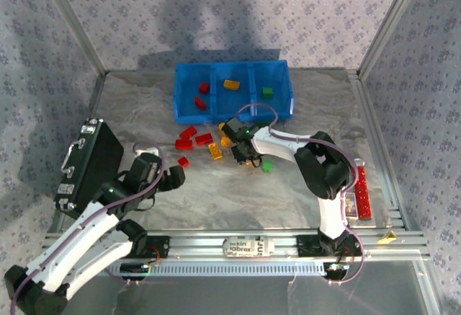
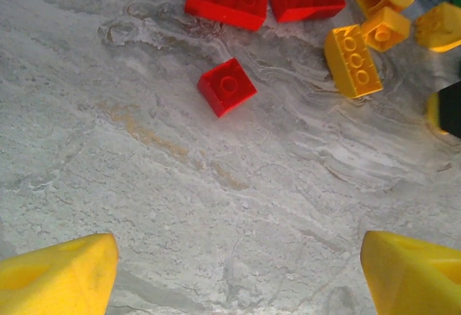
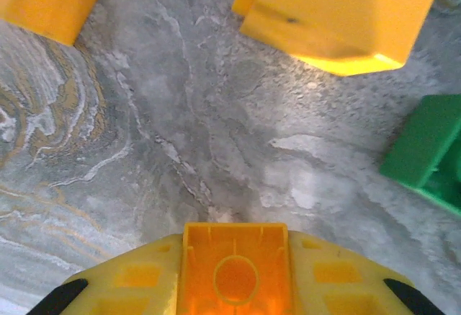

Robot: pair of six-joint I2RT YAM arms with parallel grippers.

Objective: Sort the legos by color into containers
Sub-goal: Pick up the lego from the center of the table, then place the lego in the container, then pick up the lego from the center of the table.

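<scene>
Right tool (image 1: 243,155): closed on the held brick (image 3: 235,261), an orange-yellow one with its hollow underside towards the wrist camera; low over the surface (image 3: 180,135), just near of the bin.
Left tool (image 2: 234,286): wide open, empty, over bare surface on the near side of the small red brick (image 2: 227,86).
Bin (image 1: 177,95): blue, three compartments, at the far side of the surface.
Bin contents: sorted red bricks (image 1: 204,88) in the left compartment, sorted orange brick (image 1: 231,83) in the middle, sorted green brick (image 1: 267,92) in the right.
Loose red bricks (image 1: 188,132): clustered just near of the bin's left end.
Loose yellow bricks (image 1: 215,151): just left of the right tool.
Loose green brick (image 1: 267,164): just right of the right tool.
Handling, judged: light, rigid, not fragile; smooth plastic walls, likely to slip or twist under an off-centre pinch.
Grip point, judged: two opposite flat side walls at mid-height, squarely; not corners, not studs.
Destination for held brick, judged: middle compartment.
</scene>
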